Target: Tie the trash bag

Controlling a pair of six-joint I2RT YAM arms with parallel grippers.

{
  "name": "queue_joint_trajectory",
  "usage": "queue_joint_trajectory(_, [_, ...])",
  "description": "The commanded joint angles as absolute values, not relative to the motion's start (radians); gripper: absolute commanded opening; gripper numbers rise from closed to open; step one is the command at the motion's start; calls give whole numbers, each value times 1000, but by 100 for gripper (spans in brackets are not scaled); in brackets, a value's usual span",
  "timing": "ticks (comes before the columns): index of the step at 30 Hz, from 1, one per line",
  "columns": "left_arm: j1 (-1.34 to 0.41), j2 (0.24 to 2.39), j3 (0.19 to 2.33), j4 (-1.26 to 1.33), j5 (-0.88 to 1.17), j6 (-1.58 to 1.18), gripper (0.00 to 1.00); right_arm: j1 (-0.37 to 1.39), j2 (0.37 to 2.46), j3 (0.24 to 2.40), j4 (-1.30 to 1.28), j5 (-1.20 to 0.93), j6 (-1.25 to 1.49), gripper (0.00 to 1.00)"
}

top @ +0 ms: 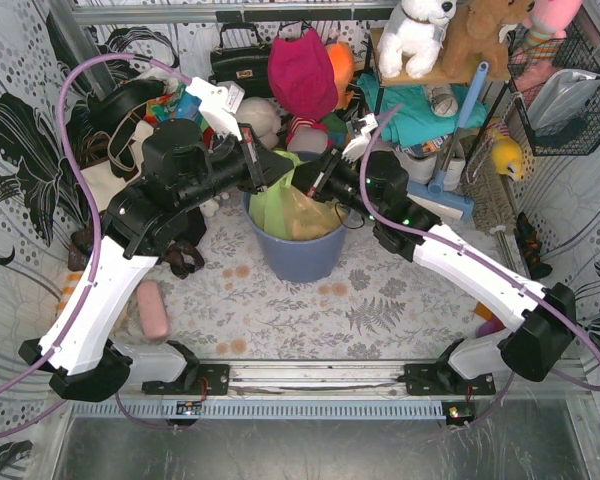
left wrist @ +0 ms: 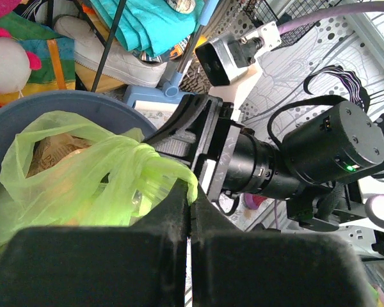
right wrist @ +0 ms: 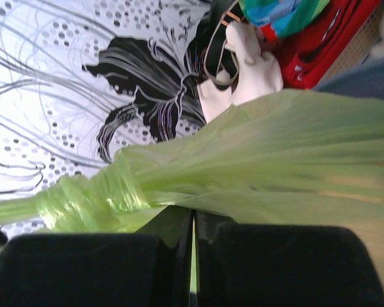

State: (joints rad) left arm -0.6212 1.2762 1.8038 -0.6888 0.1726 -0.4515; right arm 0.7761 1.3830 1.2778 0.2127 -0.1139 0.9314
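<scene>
The blue-grey round plastic bin stands under both tools. In it sits the thin translucent light-green trash bag, its twisted neck running from left tool to right tool, both clamped on the film. A small knot lies just beyond the right tool's tips.

Item: trash bag, thin translucent light-green film, orange-tan paper seen through it.
Pose: mouth gathered into twisted strands.
Knot: a knot is seen in the neck, just beside the right gripper.
Position: film is pinched inside both gripped-tight grippers, the left gripper included.
</scene>
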Motion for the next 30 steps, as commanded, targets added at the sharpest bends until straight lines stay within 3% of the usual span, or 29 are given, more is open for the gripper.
queue_joint_trajectory(1, [-624,1273,1817,-646,186,-446,2,803,1399,1263,400,39,916,0])
queue_joint_trajectory(19, [-624,1272,1789,-626,217,-458,2,957,1653,1201,1096,436,681,0])
queue_joint_trajectory(30, [-626,1264,1778,-623,251,-459,2,963,1816,1224,1505,371,587,0])
